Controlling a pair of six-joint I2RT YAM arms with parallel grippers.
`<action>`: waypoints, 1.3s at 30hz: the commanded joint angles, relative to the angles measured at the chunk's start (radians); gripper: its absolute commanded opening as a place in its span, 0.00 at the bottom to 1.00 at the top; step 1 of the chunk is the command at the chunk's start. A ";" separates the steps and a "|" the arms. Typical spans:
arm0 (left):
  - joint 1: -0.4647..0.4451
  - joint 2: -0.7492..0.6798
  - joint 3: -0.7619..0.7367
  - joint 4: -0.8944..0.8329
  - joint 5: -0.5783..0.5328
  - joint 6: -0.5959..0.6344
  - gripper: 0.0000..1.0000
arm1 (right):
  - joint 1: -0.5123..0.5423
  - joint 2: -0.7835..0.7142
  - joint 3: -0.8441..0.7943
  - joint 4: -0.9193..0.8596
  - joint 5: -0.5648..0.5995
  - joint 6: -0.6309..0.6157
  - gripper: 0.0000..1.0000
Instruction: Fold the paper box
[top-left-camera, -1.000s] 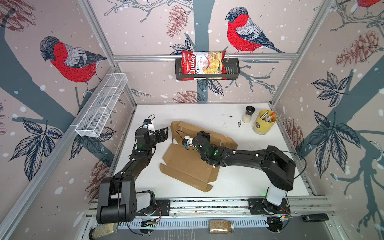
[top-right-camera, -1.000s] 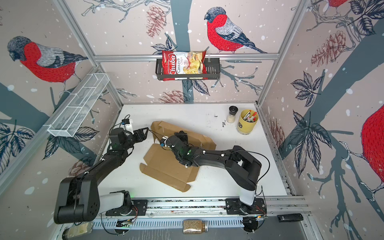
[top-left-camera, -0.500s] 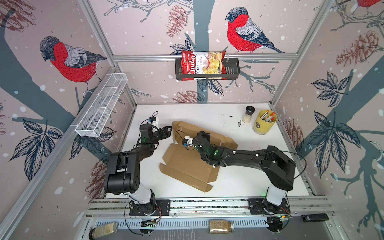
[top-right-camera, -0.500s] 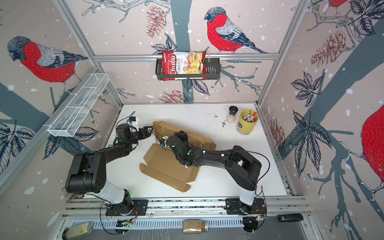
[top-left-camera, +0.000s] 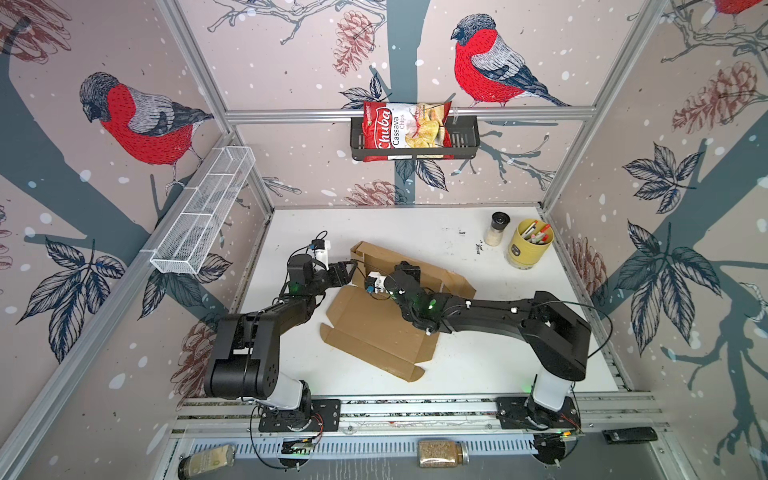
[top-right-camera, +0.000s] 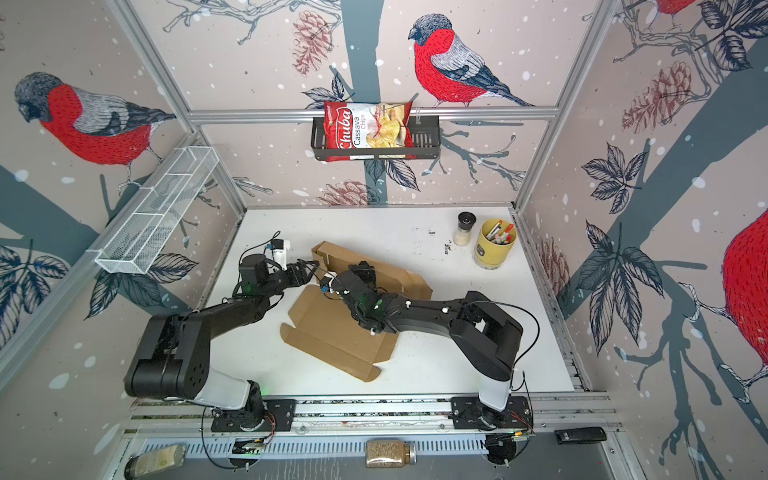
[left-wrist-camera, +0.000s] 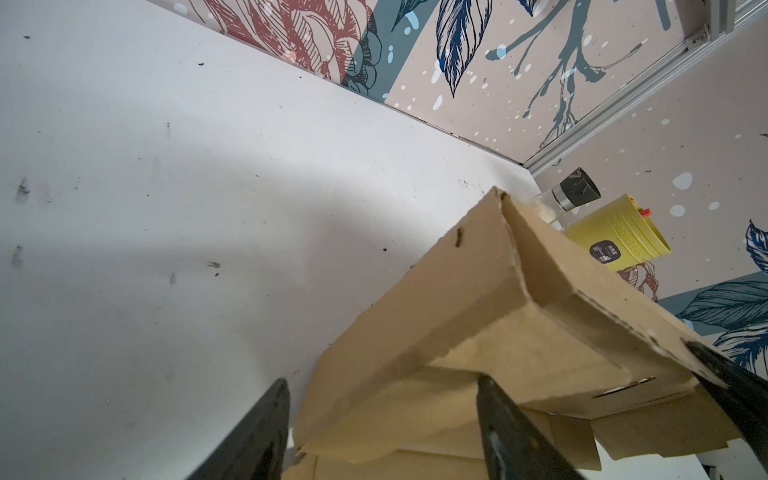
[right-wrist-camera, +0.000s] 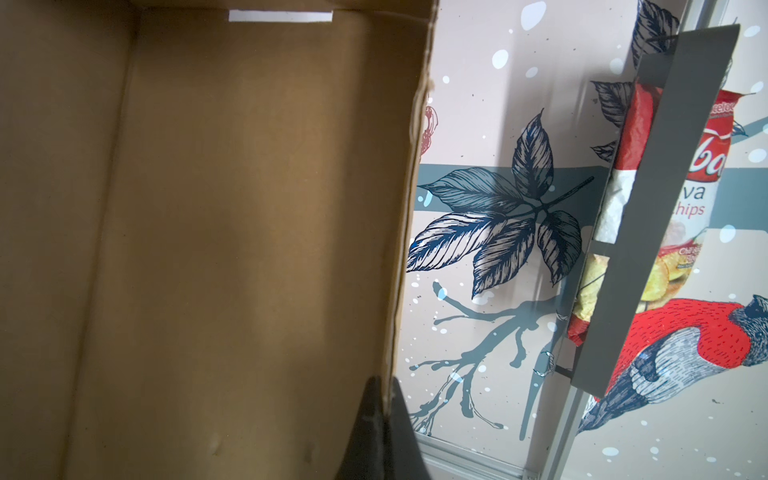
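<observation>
- Table (top-left-camera: 478, 374): white work surface under both grippers. It carries the paper box near its middle.
- Paper box (top-left-camera: 374, 332): brown cardboard, partly formed. One broad panel lies flat on the table beneath the right arm. A long wall on the far side of that arm stands raised. The end nearest the left gripper is folded up into a corner.
- Right gripper (right-wrist-camera: 384, 399): jaws closed tight, pinching the free edge of a raised cardboard wall. The inner face of the box lies to one side of the fingers, with the enclosure wall beyond them.
- Left gripper (top-left-camera: 350, 270): jaws set wide apart, not clamped on anything. The folded corner of the box sits directly ahead, partly between the fingers (left-wrist-camera: 257, 432); contact cannot be confirmed.
- Yellow cup (top-left-camera: 530, 245): stands well beyond the right gripper and holds pens.
- Jar (top-left-camera: 496, 228): black-capped, just beside the cup, on the side nearer the grippers.
</observation>
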 joint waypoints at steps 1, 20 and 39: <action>-0.004 0.007 0.003 0.000 -0.014 0.033 0.70 | 0.002 0.004 0.010 0.017 -0.014 0.010 0.00; -0.018 0.130 0.108 0.053 0.010 0.113 0.65 | 0.003 0.003 0.015 0.006 -0.027 0.016 0.00; -0.079 0.153 0.160 -0.003 -0.056 0.172 0.51 | -0.007 0.006 0.029 -0.017 -0.042 0.036 0.00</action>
